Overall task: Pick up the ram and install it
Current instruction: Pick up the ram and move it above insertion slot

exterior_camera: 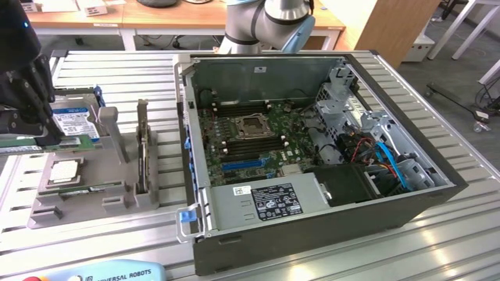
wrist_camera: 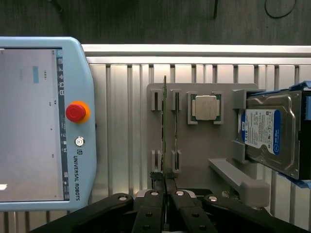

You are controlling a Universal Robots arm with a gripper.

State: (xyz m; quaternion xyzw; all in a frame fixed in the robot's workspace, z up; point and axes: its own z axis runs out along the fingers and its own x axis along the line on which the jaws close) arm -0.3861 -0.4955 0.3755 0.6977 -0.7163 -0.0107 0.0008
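My black gripper [exterior_camera: 47, 138] hangs at the exterior view's left, over the grey parts holder [exterior_camera: 93, 202]. It is shut on the ram [exterior_camera: 67, 143], a long green stick that it holds level above the holder. In the wrist view the ram [wrist_camera: 165, 121] shows edge-on as a thin line running out from the gripper [wrist_camera: 165, 188], in line with the holder's slot posts [wrist_camera: 155, 99]. The open computer case [exterior_camera: 437, 175] lies to the exterior view's right, with the motherboard's memory slots [exterior_camera: 234, 112] beside the CPU socket [exterior_camera: 254, 126].
On the holder lie a silver CPU chip [wrist_camera: 205, 108] and a hard drive with a blue-white label [wrist_camera: 265, 133]. A dark card [exterior_camera: 142, 149] stands upright in the holder. A teach pendant [wrist_camera: 43, 121] lies on the slatted table [exterior_camera: 117, 70]. The arm's base [exterior_camera: 270, 20] stands behind the case.
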